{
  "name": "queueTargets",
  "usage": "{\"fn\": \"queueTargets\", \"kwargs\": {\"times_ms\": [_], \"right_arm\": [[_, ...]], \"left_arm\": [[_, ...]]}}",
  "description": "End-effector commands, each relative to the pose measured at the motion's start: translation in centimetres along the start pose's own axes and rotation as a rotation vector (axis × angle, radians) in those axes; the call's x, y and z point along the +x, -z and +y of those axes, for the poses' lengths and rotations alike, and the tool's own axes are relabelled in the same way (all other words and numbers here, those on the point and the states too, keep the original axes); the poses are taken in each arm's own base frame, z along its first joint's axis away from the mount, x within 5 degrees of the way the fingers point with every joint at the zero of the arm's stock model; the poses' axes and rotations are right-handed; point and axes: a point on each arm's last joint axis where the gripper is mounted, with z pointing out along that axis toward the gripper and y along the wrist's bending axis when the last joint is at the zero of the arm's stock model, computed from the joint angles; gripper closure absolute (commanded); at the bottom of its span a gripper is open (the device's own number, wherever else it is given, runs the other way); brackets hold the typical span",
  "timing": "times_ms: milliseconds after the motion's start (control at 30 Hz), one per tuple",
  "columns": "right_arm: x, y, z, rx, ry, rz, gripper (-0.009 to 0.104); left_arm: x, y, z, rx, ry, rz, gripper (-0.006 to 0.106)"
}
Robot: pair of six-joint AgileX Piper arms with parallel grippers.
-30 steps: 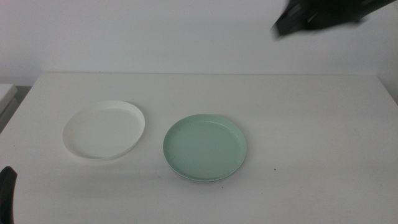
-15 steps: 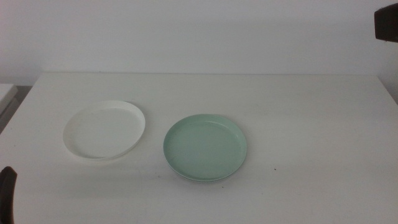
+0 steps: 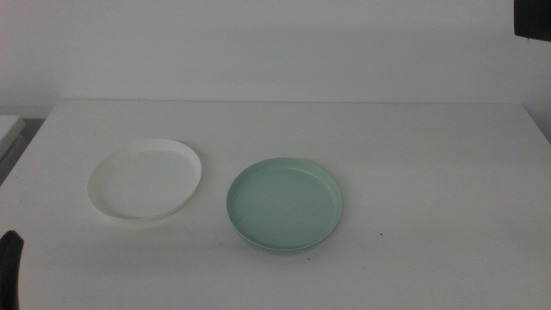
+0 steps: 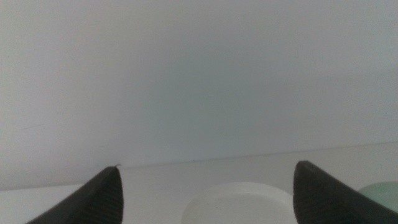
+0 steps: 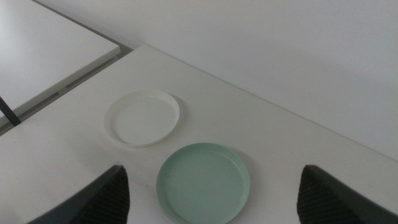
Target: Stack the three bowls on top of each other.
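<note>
across the white table, the pale mint green bowl sits near the middle, a thin rim of another bowl peeking out beneath it. white bowl just beside it, apart, both shallow and empty. right gripper hangs high above, jaws spread wide, gripping nothing. left gripper waits low at the near left edge, jaws likewise parted, well short of the white bowl.

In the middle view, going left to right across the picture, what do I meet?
Left gripper at the bottom-left edge → white bowl → mint green bowl, which seems to sit on another bowl whose rim just shows beneath → right arm, only a dark bit at the top-right corner.
</note>
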Motion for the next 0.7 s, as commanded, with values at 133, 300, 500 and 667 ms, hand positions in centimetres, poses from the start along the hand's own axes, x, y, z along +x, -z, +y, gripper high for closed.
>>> {"fn": "queueTargets", "kwargs": {"times_ms": [133,300,500,667], "right_arm": [[-0.1,0.0,-0.1,0.011,0.006,-0.014,0.007],[-0.1,0.0,-0.1,0.011,0.006,-0.014,0.007],[-0.1,0.0,-0.1,0.008,0.004,-0.015,0.007],[-0.1,0.0,-0.1,0.008,0.004,-0.015,0.007]], "left_arm": [[-0.7,-0.1,0.1,-0.012,-0.017,-0.003,0.007],[-9.1,-3.7,0.8,-0.037,-0.015,0.157,0.007],[-15.6,-11.5,1.8,-0.063,-0.022,0.567,0.007],[-15.8,-17.2,2.0,-0.075,0.000,0.940,0.007]]}}
